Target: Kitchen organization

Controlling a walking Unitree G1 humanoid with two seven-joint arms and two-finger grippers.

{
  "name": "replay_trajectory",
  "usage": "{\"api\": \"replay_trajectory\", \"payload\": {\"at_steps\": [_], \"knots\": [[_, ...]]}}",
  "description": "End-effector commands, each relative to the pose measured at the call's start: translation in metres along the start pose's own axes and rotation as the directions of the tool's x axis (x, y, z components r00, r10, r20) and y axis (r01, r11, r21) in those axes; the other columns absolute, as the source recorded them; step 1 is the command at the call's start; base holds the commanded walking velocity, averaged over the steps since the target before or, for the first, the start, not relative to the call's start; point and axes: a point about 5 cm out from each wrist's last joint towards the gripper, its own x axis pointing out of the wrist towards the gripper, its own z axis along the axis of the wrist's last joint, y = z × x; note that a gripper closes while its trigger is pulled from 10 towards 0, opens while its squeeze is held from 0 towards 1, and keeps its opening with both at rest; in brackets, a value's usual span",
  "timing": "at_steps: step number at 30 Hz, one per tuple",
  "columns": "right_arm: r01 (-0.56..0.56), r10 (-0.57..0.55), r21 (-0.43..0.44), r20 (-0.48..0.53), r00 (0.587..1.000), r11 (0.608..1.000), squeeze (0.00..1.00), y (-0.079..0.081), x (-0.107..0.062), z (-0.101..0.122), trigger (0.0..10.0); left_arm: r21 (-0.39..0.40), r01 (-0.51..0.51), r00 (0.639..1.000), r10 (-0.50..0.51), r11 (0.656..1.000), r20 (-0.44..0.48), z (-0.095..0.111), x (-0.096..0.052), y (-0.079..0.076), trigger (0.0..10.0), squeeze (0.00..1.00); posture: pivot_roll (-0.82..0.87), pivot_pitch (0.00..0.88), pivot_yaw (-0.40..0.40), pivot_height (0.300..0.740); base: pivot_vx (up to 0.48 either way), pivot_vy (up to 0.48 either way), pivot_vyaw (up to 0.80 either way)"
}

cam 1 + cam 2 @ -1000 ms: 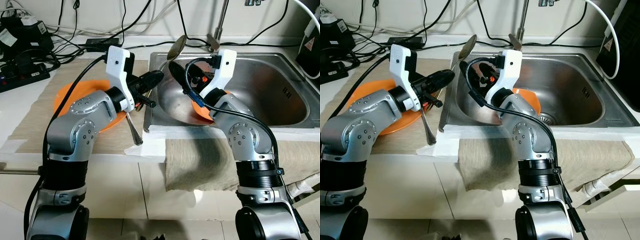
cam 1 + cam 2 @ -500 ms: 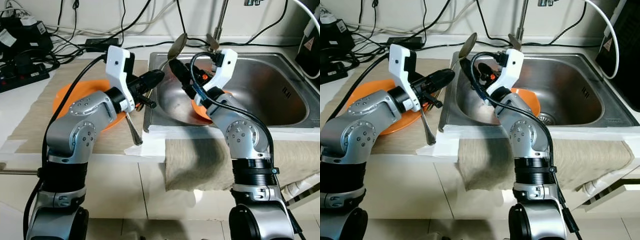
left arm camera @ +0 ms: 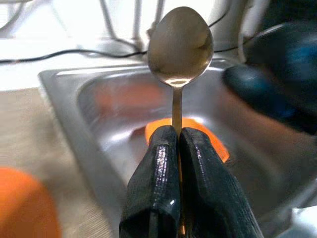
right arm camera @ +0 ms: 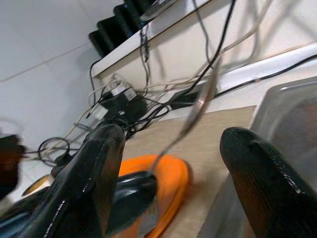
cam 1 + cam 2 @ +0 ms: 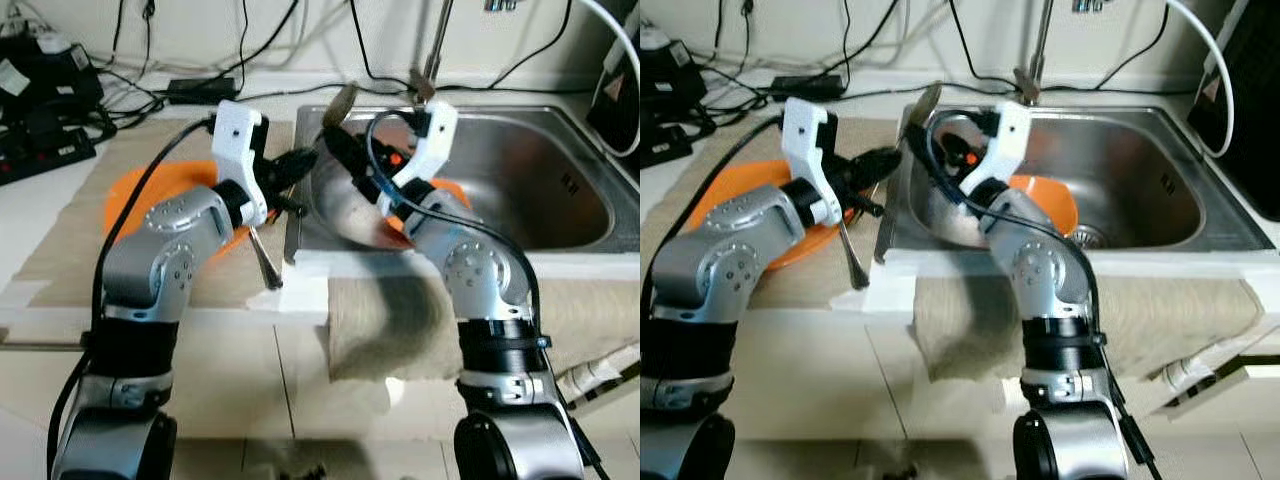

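Note:
My left gripper [image 3: 178,134] is shut on the stem of a metal spoon [image 3: 180,42], held with its bowl up over the left rim of the steel sink [image 5: 560,190]. The spoon's bowl [image 5: 338,103] is near the sink's back left corner. My right gripper [image 4: 172,134] is open, its two fingers spread on either side of the blurred spoon [image 4: 203,99] without touching it. An orange plate [image 5: 130,195] lies on the beige mat left of the sink. An orange dish [image 5: 1045,195] sits inside the sink, partly hidden by my right arm.
A second metal utensil [image 5: 265,265] lies on the counter by the sink's front left corner. A faucet [image 5: 432,50] rises behind the sink. A power strip and cables [image 5: 50,90] crowd the back left. A cloth [image 5: 400,320] hangs over the counter's front edge.
My right gripper has swung a little left, closer to the spoon. The left gripper keeps its hold, and the spoon's bowl sits slightly lower and further left. The view is a little blurred.

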Motion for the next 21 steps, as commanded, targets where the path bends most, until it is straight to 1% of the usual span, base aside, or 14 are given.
{"api": "replay_trajectory", "payload": {"at_steps": [1,2,7,8,15,16,19,21], "knots": [[-0.012,0.012,-0.001,-0.010,1.000,1.000,0.00,0.002,-0.002,-0.001,10.0,0.022,-0.028,0.999,0.028,0.999,0.020,0.009,0.001,0.004,0.0,0.00,0.02,0.000,0.021,0.740,0.000,0.000,0.00],[-0.012,0.012,-0.002,-0.013,1.000,1.000,0.00,0.002,-0.002,-0.002,10.0,0.024,-0.029,0.999,0.029,0.999,0.022,0.010,0.001,0.005,0.0,0.00,0.02,0.000,0.023,0.740,0.000,0.000,0.00],[-0.005,0.005,-0.005,-0.014,1.000,1.000,0.00,0.002,-0.003,-0.002,10.0,0.032,0.015,0.999,-0.016,0.999,0.035,0.012,0.001,-0.001,0.0,0.00,0.02,0.000,0.023,0.740,0.000,0.000,0.00],[0.002,-0.002,-0.012,-0.012,1.000,1.000,0.00,0.000,-0.003,-0.002,10.0,0.029,0.047,0.997,-0.049,0.998,0.057,0.015,0.000,-0.006,0.0,0.00,0.02,0.000,0.025,0.740,0.000,0.000,0.00],[0.025,-0.025,-0.034,-0.008,1.000,0.999,0.00,-0.004,-0.002,0.000,10.0,0.022,0.127,0.984,-0.129,0.992,0.124,0.025,-0.005,-0.017,0.0,0.00,0.02,0.000,0.023,0.740,0.000,0.000,0.00],[0.025,-0.025,-0.034,-0.008,1.000,0.999,0.00,-0.004,-0.002,0.000,10.0,0.022,0.127,0.984,-0.129,0.992,0.124,0.025,-0.005,-0.017,0.0,0.00,0.02,0.000,0.023,0.740,0.000,0.000,0.00],[0.033,-0.033,-0.034,-0.002,0.999,0.999,0.00,-0.006,-0.001,0.001,10.0,0.023,0.176,0.972,-0.177,0.984,0.154,0.031,-0.007,-0.024,0.0,0.00,0.03,0.000,0.020,0.740,0.000,0.000,0.00],[0.040,-0.040,-0.036,0.006,0.999,0.999,0.00,-0.006,0.000,0.002,10.0,0.029,0.197,0.967,-0.199,0.980,0.158,0.032,-0.007,-0.028,0.0,0.00,0.03,0.000,0.020,0.740,0.000,0.000,0.00]]}}
